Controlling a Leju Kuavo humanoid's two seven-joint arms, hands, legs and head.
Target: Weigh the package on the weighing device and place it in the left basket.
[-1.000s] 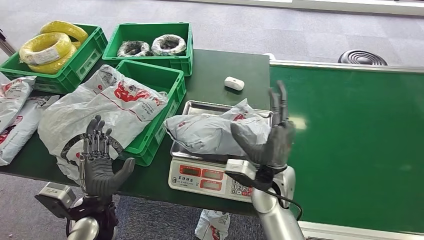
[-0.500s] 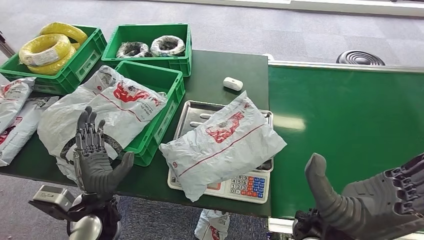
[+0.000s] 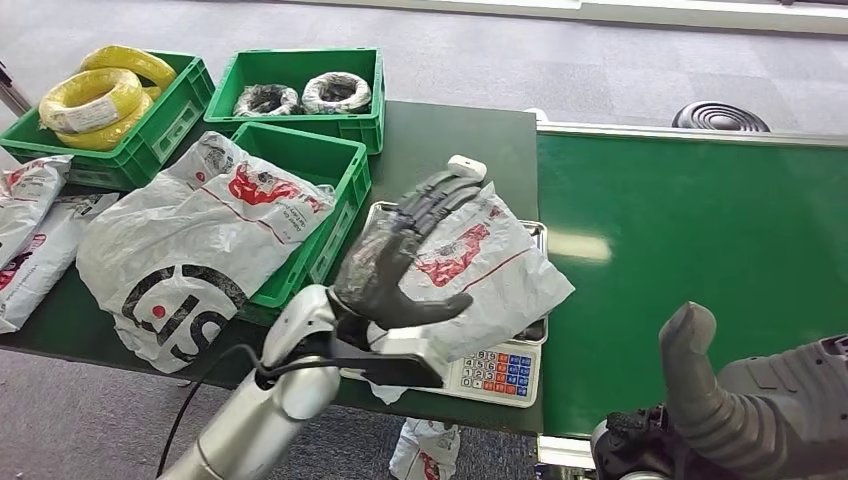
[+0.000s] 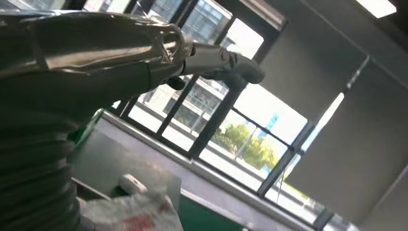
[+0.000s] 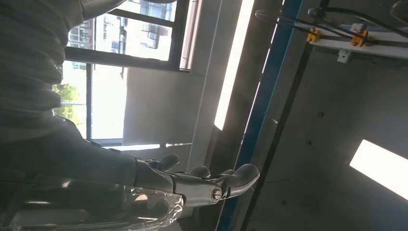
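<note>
One package point(image 3: 470, 275) sits on the scale point(image 3: 492, 372), draped over the steel pan and hanging a bit off the near edge, so I'd say the weighing step is basically on and the pickup comes next. My left hand point(image 3: 400, 262) hovers over its left part, fingers spread wide, holding nothing. My right hand point(image 3: 760, 410) is low at the near right, open too, thumb up. Next move, I reckon: bring my open left hand to the bag's near-right side, before any carry left to the green basket point(image 3: 310, 160), which already has a big bag point(image 3: 190, 245) slumped over its near-left side. Writing? Red print on the bags, too small to read; scale labels likewise.
</note>
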